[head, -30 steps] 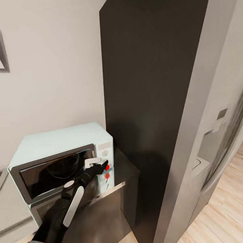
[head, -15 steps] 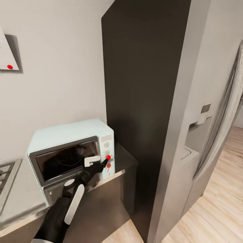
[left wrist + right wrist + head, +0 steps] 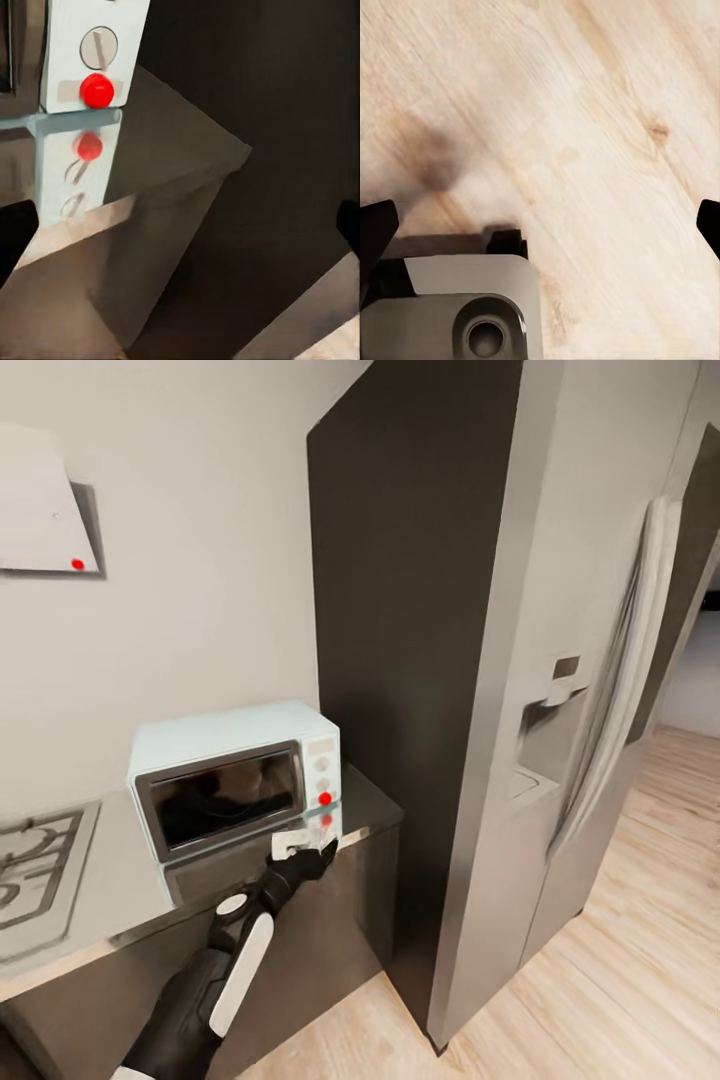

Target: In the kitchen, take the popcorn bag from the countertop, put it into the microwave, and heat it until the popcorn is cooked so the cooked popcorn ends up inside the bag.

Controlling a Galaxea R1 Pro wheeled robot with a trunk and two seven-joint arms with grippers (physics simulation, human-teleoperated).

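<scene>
The pale-blue microwave (image 3: 232,775) stands on the grey countertop (image 3: 110,885) with its dark glass door shut. Its white knob panel (image 3: 322,775) carries a red dot; in the left wrist view the same panel (image 3: 88,71) is seen close up, with its reflection in the slab below. My left gripper (image 3: 316,850) hangs open just in front of the counter's edge, below the panel and apart from it; its fingertips (image 3: 15,234) stand wide apart. My right gripper (image 3: 540,225) is open over wood flooring. The popcorn bag and popcorn are hidden.
A gas hob (image 3: 35,870) lies at the counter's left, with a white hood (image 3: 40,510) above it. A tall steel fridge with a dark side (image 3: 410,660) rises right of the microwave. Light wood floor (image 3: 610,980) spreads to the right.
The camera has pulled back and the whole view has widened. My left gripper has come away from the microwave's knob panel and now sits lower, by the counter's edge.
</scene>
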